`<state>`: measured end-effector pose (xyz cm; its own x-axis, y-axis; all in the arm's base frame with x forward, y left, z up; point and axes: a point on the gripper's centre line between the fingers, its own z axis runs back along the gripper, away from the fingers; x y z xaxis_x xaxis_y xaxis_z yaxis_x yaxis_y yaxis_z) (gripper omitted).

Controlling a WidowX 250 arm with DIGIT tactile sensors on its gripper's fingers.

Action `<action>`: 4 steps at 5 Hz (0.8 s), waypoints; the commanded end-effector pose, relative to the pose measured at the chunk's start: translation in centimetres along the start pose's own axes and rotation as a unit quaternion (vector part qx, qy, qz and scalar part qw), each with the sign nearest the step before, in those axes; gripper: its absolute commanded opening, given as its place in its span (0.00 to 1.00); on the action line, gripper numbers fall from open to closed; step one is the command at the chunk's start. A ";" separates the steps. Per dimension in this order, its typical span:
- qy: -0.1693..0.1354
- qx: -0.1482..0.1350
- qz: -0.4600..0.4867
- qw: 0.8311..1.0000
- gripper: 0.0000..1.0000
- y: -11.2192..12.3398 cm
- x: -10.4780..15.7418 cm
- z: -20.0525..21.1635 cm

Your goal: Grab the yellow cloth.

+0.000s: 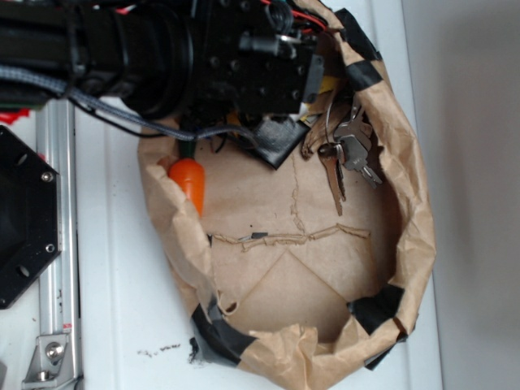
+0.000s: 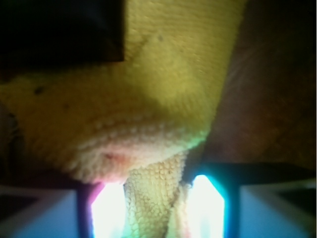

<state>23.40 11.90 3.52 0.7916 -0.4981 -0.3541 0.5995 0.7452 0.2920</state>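
the gripper sits at six o'clock in the wrist view, its two bright overexposed fingers pinching a narrow fold of the yellow cloth between them. it looks clenched on that fold, though the glare hides the exact contact.

the rest of the cloth spreads up and away from the fingers toward twelve o'clock, filling most of that view. a black square wallet lies at about ten o'clock, its corner on top of the fabric or right at its edge; which of the two cannot be told. brown paper shows at three o'clock.

in the exterior view the arm covers the twelve o'clock end of the crumpled paper bag, so the cloth shows only as a yellow sliver beside the wrist. a toy carrot lies at nine o'clock, a bunch of keys at two o'clock.

to do this well, judged from here: keep the pinch firm and lift straight up, slowly, as the caught fold is thin and the wallet may drag.

the cloth's long axis seems to run from six to twelve o'clock in the wrist view, its pinched end nearest the fingers.
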 end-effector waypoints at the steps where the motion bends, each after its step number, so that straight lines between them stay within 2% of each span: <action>1: -0.008 0.017 0.009 1.000 0.00 -0.8 0.0 0.5; 2: -0.014 0.013 0.010 1.000 0.00 -0.9 0.0 0.8; 3: -0.073 -0.001 0.028 0.997 0.00 -1.0 0.8 4.7; 4: -0.195 -0.033 0.102 0.975 0.00 -1.8 2.0 11.6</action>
<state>25.31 5.45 11.43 0.8929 -0.4499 0.0146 0.4344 0.8697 0.2341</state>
